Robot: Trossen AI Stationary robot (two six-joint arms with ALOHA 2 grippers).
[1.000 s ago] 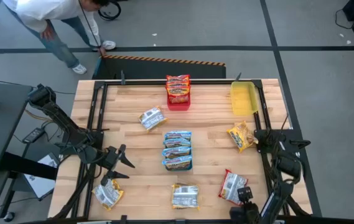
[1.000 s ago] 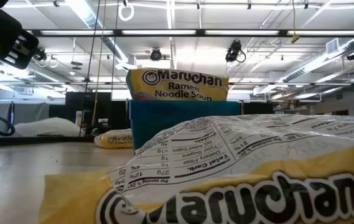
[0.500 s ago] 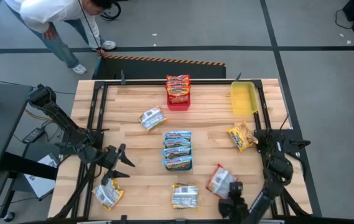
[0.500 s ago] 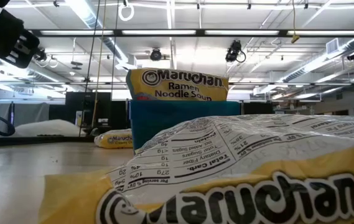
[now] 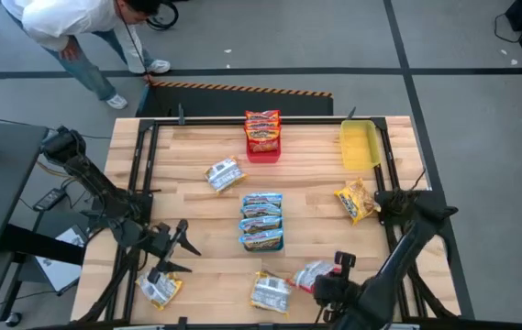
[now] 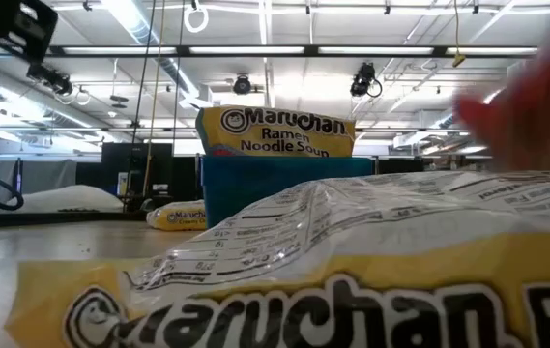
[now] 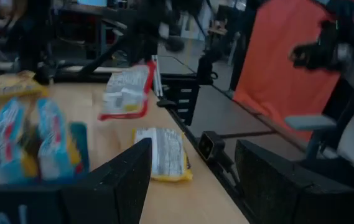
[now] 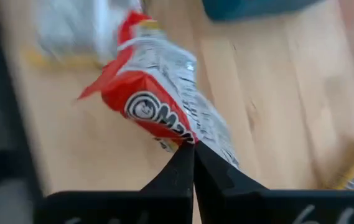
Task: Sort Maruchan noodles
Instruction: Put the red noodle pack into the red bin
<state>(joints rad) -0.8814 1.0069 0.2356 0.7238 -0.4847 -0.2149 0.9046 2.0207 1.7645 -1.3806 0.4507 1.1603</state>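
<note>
My right gripper is shut on a red-orange Maruchan packet above the table's near edge. The same packet shows in the left wrist view as the red packet in the air. My left gripper stands open at the near left, level, with nothing between its fingers. Yellow packets lie flat at the near left, the near middle, the left middle and the right. Blue packets fill the blue tray, and red ones the red tray. My right gripper pinches the red-orange packet by an edge between its two shut fingertips. The fingers come from above, slanting down. The packet is lifted clear of the table and sticks out tilted beyond the fingertips, its printed white back showing.
A yellow tray stands at the far right. A black frame rail runs round the tabletop. A person stands beyond the far left corner. Bare wood lies between the blue tray and the right-hand yellow packet.
My right gripper has shut on the red-orange packet, lifted it off the table and carried it toward the table's left along the near edge, rolling its wrist. The near-middle yellow packet has shifted a little. My left gripper has drifted slightly toward the near edge, still open.
</note>
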